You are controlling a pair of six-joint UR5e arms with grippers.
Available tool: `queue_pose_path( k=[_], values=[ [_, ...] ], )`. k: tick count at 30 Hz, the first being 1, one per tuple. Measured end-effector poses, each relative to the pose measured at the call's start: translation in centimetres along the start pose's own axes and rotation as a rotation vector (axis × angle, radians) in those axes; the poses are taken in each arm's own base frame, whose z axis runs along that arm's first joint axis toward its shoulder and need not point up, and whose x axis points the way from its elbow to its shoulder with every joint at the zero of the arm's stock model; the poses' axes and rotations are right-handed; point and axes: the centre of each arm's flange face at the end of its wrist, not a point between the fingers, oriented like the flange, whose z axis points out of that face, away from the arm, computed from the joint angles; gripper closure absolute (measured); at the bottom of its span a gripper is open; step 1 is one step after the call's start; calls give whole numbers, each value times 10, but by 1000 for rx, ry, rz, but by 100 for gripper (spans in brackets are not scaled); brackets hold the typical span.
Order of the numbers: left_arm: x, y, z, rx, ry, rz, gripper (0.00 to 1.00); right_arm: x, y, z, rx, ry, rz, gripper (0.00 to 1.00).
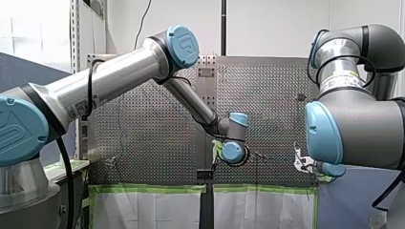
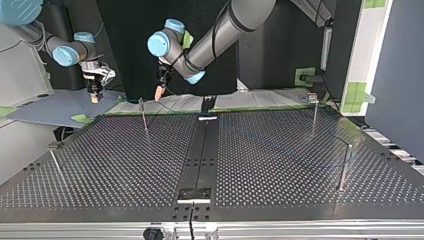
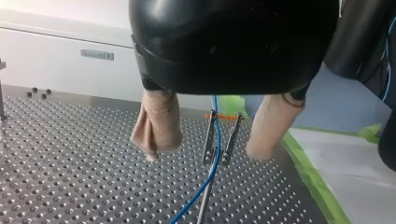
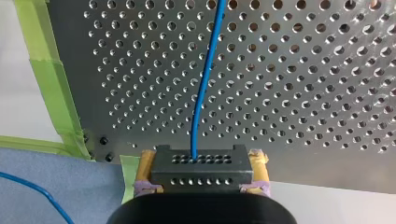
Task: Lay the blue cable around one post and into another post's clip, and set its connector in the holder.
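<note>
- The left gripper is spread wide; the post's clip, with the blue cable between its prongs, is flanked by the beige pads.
- The connector is clamped in the right gripper; the cable is led off toward 12 o'clock over the perforated table.

Robot lab, test bench.
2 industrial arms w/ blue joint caps, my left arm & my right arm, flank a perforated metal table w/ thin posts; green tape edges it, white sheeting lies past the tape, slotted rail stands by a plain white wall.
</note>
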Motion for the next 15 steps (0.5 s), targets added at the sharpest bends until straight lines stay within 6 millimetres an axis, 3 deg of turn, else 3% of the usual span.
queue_pose_path(
  k=[15],
  values=[
    [0, 3, 1, -9, 0, -6, 0, 0, 0, 0, 0, 0, 0, 100]
  ],
)
